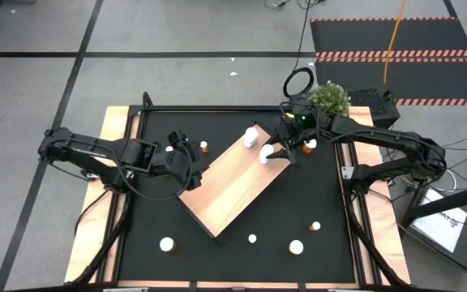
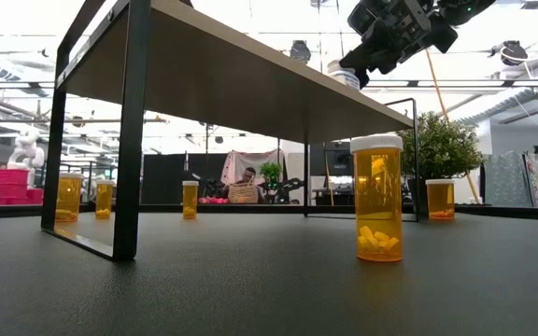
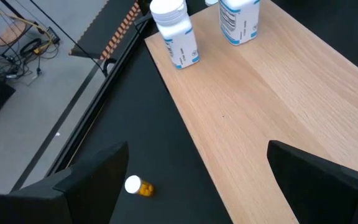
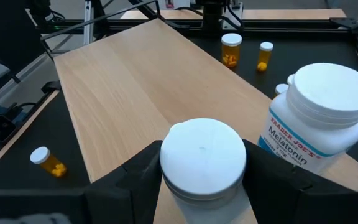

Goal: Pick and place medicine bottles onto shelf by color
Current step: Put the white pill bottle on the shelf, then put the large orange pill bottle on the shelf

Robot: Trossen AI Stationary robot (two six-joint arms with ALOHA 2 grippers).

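In the right wrist view, nearest to us at the bottom centre, our right gripper (image 4: 202, 186) has its dark fingers closed around a white bottle (image 4: 202, 163), gripped just under the cap. It stands on the shelf (image 4: 135, 81), though we cannot quite tell whether its base is resting on the wood or just above it. A second white bottle (image 4: 319, 118) stands just beside it at right.

These bottles look light, rigid plastic with smooth flat walls, so they could twist or slip in the fingers. We judge the firmest hold to be squarely across the body below the cap, kept upright.

Farther off, orange bottles (image 4: 231, 50) sit on the black mat (image 4: 328, 37) near the upper right.

In the high view our left gripper (image 1: 190, 166) waits at centre left over the shelf's edge, fingers spread wide and empty. More orange bottles lie scattered along the lower mat.
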